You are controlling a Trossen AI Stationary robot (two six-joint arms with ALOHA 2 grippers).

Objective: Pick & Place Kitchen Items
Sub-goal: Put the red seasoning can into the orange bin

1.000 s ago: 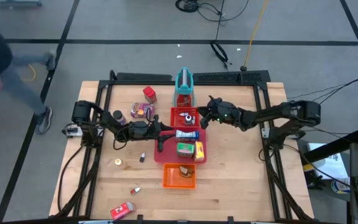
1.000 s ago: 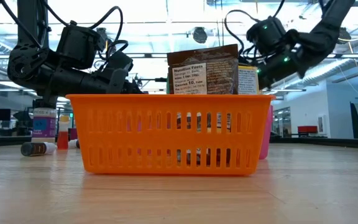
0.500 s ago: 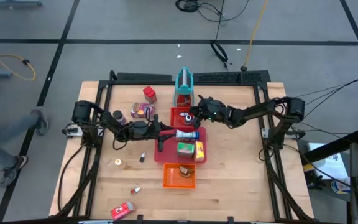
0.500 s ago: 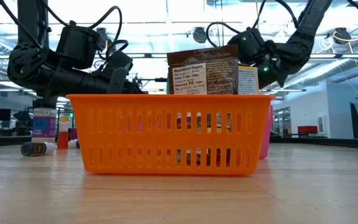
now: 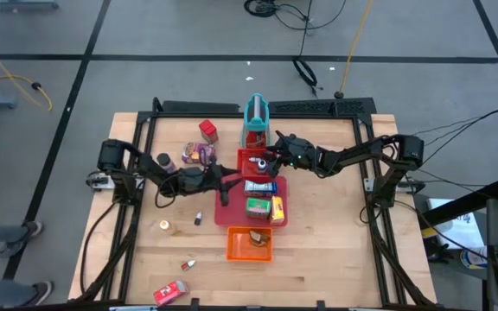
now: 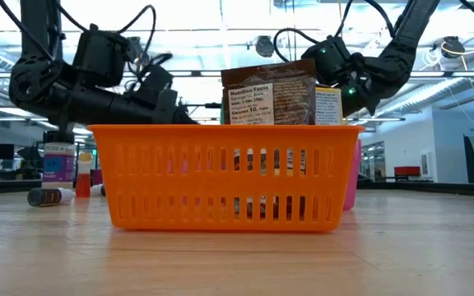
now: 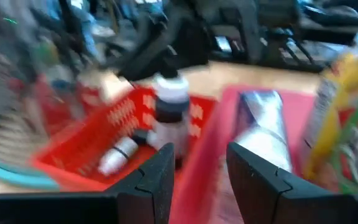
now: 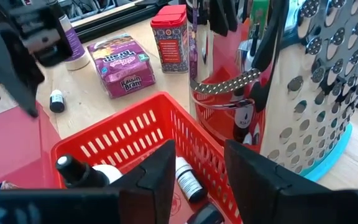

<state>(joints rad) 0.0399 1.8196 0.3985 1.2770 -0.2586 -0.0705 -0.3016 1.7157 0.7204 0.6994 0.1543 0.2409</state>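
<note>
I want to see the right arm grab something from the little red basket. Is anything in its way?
Nothing visible is. The right gripper hangs just above the red basket, fingers apart, with the small bottles lying uncovered below. The teal stand stands beside the basket, not across the path.

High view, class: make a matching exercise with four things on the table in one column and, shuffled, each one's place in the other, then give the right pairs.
Things:
1. orange basket
2. pink-purple packet
3. teal stand
4. red box

Places:
A. near edge of the table, far from the trays
B. at the far end of the tray row
C. left of the small red basket
D. at the near end of the tray row

Pairs: 1-D, 2-C, 3-B, 4-A
</note>
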